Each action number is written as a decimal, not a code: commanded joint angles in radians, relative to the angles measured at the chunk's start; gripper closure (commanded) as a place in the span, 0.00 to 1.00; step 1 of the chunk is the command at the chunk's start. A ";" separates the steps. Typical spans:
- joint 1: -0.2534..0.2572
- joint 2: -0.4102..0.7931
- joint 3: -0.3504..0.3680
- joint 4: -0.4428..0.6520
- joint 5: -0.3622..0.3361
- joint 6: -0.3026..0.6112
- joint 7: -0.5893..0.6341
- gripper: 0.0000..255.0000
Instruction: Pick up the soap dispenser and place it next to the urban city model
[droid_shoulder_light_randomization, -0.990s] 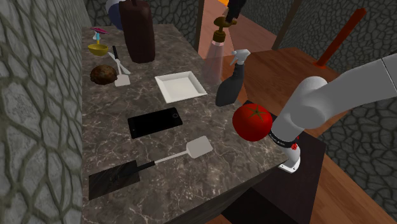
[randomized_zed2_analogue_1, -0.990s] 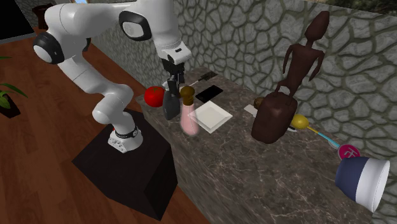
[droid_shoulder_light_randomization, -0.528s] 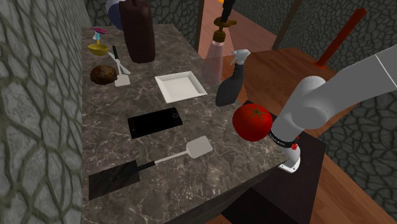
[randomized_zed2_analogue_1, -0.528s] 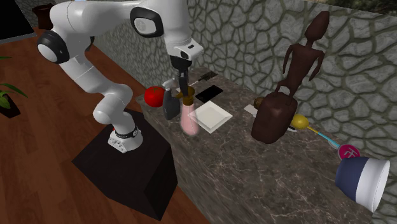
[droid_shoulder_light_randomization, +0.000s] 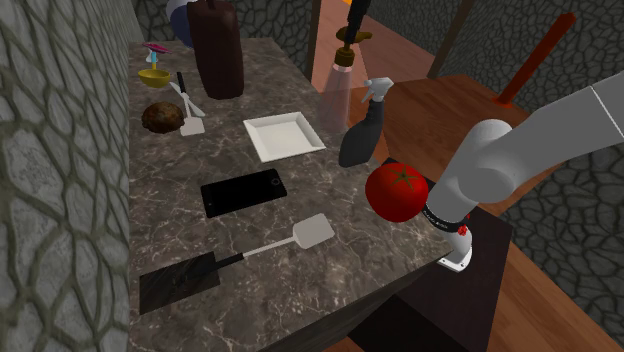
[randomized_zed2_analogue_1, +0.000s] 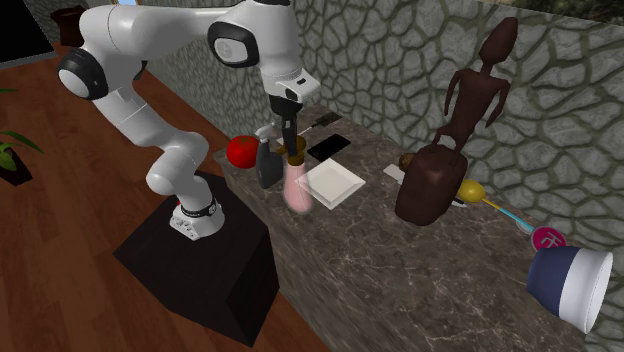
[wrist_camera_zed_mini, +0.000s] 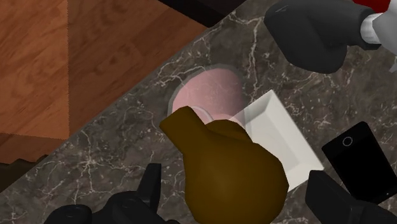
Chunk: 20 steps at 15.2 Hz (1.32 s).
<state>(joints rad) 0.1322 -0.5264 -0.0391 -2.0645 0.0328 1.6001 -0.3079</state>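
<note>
The arm (randomized_zed2_analogue_1: 125, 105) was glossy white, its rounded links joined by dark grey discs. A dark ring and a red mark circled its foot, and the tool (randomized_zed2_analogue_1: 290, 143) was all black.

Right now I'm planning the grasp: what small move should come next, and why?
Probably ease down a little, then close: the gripper is open, its fingers flanking the brown pump top of the soap dispenser without touching it.

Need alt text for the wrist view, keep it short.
Seen from above, the open pincer straddles the brown pump head of a pink soap dispenser standing on a dark marble counter. A white square plate, a black phone and a dark spray bottle sit near it; wood floor beyond.
</note>
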 joint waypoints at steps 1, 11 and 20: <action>0.000 0.000 0.000 0.000 0.000 0.000 0.000 0.00; 0.000 0.000 0.000 -0.001 0.000 0.001 0.000 1.00; 0.001 0.038 0.000 0.141 0.001 -0.104 0.004 1.00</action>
<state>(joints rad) 0.1331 -0.4941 -0.0402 -1.9445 0.0335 1.5124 -0.3056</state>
